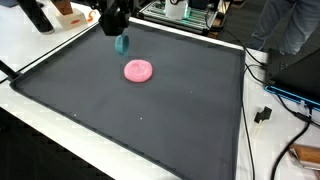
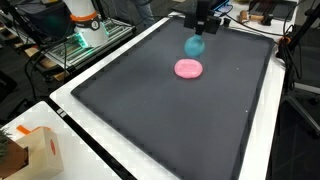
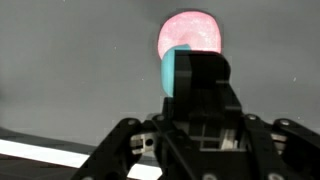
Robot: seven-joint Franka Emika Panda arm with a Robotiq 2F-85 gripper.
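- My pincer (image 1: 119, 33): fingers about half open, gripping a small teal rounded plastic piece (image 1: 122, 46), which I hold clear above the black mat (image 1: 150, 130).
- Position: the piece hangs over the mat's far part, just beyond the flat pink round disc (image 1: 138, 70), apart from it.
- Judgement: a firm grip, a level wrist and slow travel suit this carry.
- Orientation: the long axis appears upright, free end pointing down at the mat; finer shape unclear.

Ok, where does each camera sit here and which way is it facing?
Exterior view: raised, beyond a mat corner, looking down across it; gripper at top.
Exterior view: raised, from another side, looking along the mat; gripper at top.
Wrist view: behind the fingers, looking down at the pink disc.
All three share the pink disc and the held teal object.
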